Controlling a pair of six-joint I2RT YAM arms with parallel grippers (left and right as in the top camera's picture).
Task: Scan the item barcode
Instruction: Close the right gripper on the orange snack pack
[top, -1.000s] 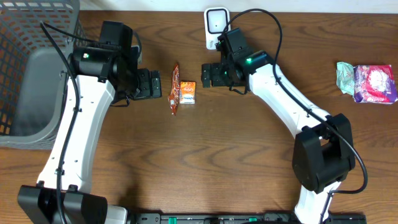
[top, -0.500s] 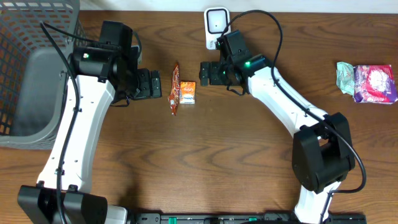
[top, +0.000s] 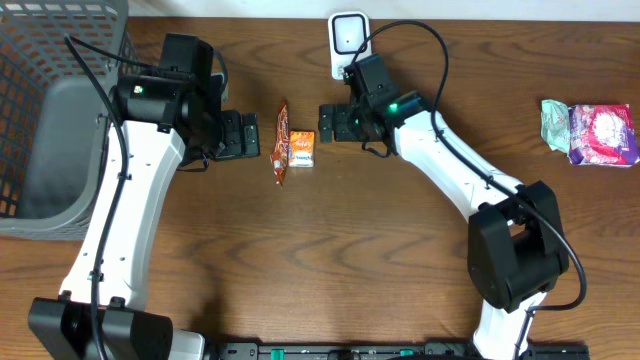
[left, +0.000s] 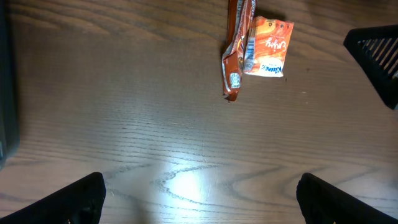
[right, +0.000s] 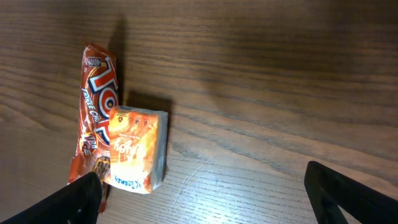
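Observation:
A small orange packet (top: 302, 148) lies flat on the wooden table, touching a brown-orange candy bar (top: 281, 143) on its left. A white scanner (top: 347, 42) stands at the table's far edge. My left gripper (top: 254, 135) hovers open just left of the candy bar. In the left wrist view the candy bar (left: 235, 50) and the packet (left: 268, 46) lie well ahead of that gripper (left: 199, 199). My right gripper (top: 326, 122) is open, just right of the packet. In the right wrist view the packet (right: 135, 149) and bar (right: 93, 124) lie by its left finger (right: 84, 199), with nothing between the jaws.
A grey mesh basket (top: 40, 120) fills the left end of the table. A pink-and-white packet (top: 602, 135) and a pale green wrapper (top: 555, 125) lie at the far right. My right gripper's tip (left: 379, 53) shows in the left wrist view.
My right gripper has crept a little to the left, closer to the orange packet. The left arm, the packet and the candy bar have not moved.

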